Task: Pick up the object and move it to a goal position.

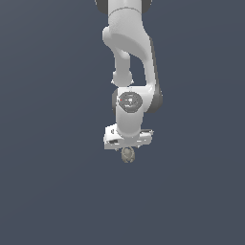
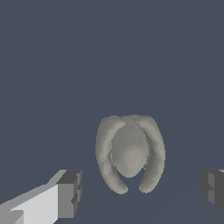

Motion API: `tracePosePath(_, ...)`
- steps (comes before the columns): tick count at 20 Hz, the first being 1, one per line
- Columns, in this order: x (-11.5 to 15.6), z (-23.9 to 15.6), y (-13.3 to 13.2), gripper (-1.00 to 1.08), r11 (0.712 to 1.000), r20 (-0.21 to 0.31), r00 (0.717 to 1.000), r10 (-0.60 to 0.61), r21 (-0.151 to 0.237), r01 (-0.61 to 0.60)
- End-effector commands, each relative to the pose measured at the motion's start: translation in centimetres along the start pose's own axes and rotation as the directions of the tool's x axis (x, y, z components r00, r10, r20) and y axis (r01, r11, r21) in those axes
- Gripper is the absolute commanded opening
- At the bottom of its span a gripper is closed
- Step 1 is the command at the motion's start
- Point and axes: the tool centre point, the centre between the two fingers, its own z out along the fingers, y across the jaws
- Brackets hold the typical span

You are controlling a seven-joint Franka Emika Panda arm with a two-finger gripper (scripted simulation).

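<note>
Gripper [image 2: 140, 192] spread wide, holds nothing; fingers [image 2: 70, 192] flank object [image 2: 130, 151], clear gaps both sides. Object lies on grey floor [image 1: 48, 191] directly under hand, probably untouched. Step: pre-grasp. Next: lower slightly, close squarely on lump, lift.

We see the white Panda arm [image 1: 129, 72] reaching straight down over a plain dark grey-blue surface [image 1: 48, 191], its claw [image 1: 128, 152] just above the small ridged grey-beige lump [image 1: 128, 155]
</note>
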Motion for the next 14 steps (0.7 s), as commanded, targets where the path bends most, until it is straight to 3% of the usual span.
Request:
tracePosePath(1, -0.1, 0.9, 0.0, 1.0, 1.0, 0.001, 1.0, 0.0, 0.0, 0.0)
tracePosePath(12, 0.1, 4.6, 0.0, 1.0, 1.0, 0.0, 1.0, -0.002, 0.0, 0.002)
tracePosePath(13, 0.1, 4.6, 0.0, -1.0, 1.0, 0.0, 1.0, -0.002, 0.0, 0.002)
tracePosePath(14, 0.1, 4.6, 0.0, -1.0, 1.0, 0.0, 1.0, -0.002, 0.0, 0.002)
